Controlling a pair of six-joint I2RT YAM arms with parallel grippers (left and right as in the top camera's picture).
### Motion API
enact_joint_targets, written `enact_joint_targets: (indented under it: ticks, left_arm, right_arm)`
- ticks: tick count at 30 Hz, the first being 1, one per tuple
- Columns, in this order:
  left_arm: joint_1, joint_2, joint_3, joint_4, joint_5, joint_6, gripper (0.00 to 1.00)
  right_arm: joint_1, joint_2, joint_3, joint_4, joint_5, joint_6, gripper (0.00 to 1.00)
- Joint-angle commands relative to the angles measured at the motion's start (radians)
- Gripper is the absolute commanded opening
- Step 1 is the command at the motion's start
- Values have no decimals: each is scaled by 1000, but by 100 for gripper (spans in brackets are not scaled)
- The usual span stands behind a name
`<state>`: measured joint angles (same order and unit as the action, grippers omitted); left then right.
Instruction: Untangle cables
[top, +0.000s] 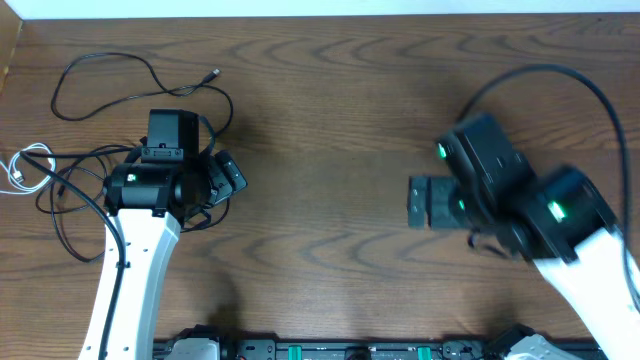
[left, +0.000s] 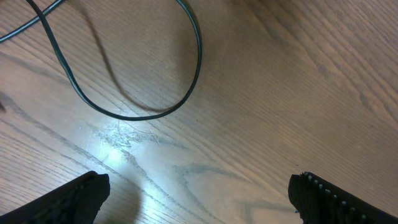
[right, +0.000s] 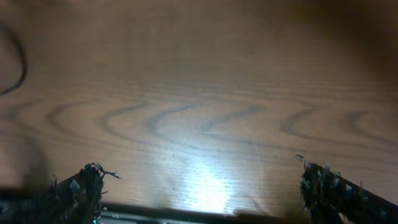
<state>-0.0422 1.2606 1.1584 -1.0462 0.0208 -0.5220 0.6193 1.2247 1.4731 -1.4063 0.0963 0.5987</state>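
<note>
Expecting little weight and no stiffness, treat the cables (top: 100, 58) as limp, slick cords that drag their neighbours along. Pinch near a plug end (top: 213, 74) or on a free loop, never at a crossing. They lie on the left side of the table (top: 330, 110): a black cable (left: 143, 116) loops just ahead of your left fingers (left: 81, 196), and the white cable (top: 22, 168) is coiled close to the left edge. Your left and right fingers (right: 78, 190) are spread wide, grasping nothing. Bare wood between the arms gives you room to lay cords out, so pull away from that edge.
</note>
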Motion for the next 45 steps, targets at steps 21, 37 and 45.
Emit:
enact_joint_targets:
  ticks: [21,37,45]
  left_arm:
    - [-3,6,3,-4,-9,13,97]
    - [-3,6,3,-4,-9,13,98]
    - [-3,6,3,-4,-9,13,98]
  right_arm:
    - [193,-232,-174,-292,33,47,99]
    - [164,-259,-200,-259,192,2,99]
    - [-65,-402,-240,-84,167,-200,99]
